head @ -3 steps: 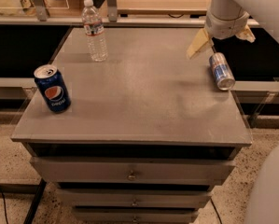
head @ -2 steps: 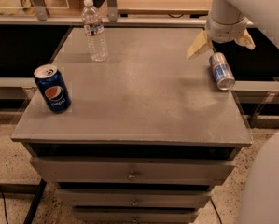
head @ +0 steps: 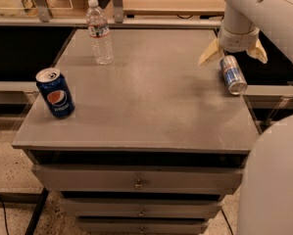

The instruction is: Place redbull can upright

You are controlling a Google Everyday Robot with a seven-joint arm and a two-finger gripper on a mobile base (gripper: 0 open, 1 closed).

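Note:
The redbull can [head: 233, 74] lies on its side near the right edge of the grey tabletop [head: 156, 97], its silver end pointing toward the front. My gripper [head: 232, 54] hangs from the white arm just above the can's far end. It is open, with one cream finger [head: 208, 54] to the left of the can and the other to its right. The fingers straddle the can's far end and are not closed on it.
A dark blue Pepsi can [head: 55, 93] stands upright at the table's left edge. A clear water bottle [head: 99, 32] stands at the back left. Drawers [head: 138, 182] are below the tabletop. A white robot part [head: 273, 180] fills the lower right.
My gripper has come down a little over the far end of the lying can, and its right finger now sits lower. The can has not moved.

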